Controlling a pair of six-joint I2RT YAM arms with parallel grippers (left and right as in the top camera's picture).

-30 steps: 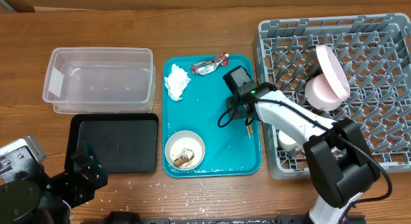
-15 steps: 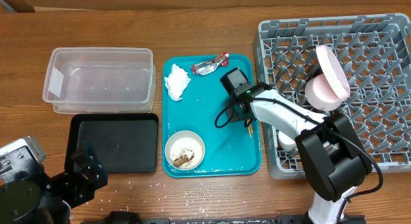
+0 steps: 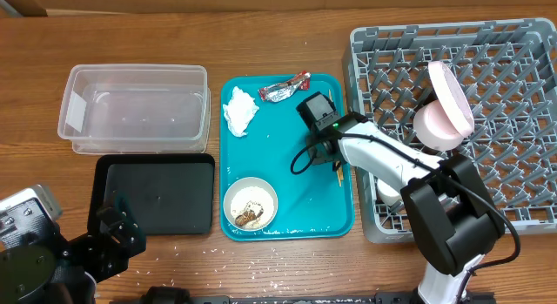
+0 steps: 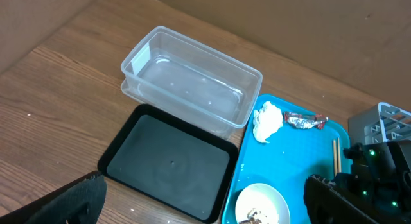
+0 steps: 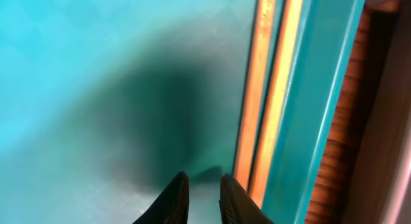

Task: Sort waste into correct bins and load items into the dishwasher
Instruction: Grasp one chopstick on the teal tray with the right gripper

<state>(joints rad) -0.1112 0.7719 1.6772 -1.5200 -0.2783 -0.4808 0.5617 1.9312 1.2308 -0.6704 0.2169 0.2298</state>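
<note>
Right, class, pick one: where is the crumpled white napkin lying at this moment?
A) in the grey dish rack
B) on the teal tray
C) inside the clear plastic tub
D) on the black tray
B: the overhead view shows the napkin lying in the upper left part of the teal tray, not in either bin or the rack.

Overhead, the right arm covers most of the chopsticks; the wrist view crops their ends.
</note>
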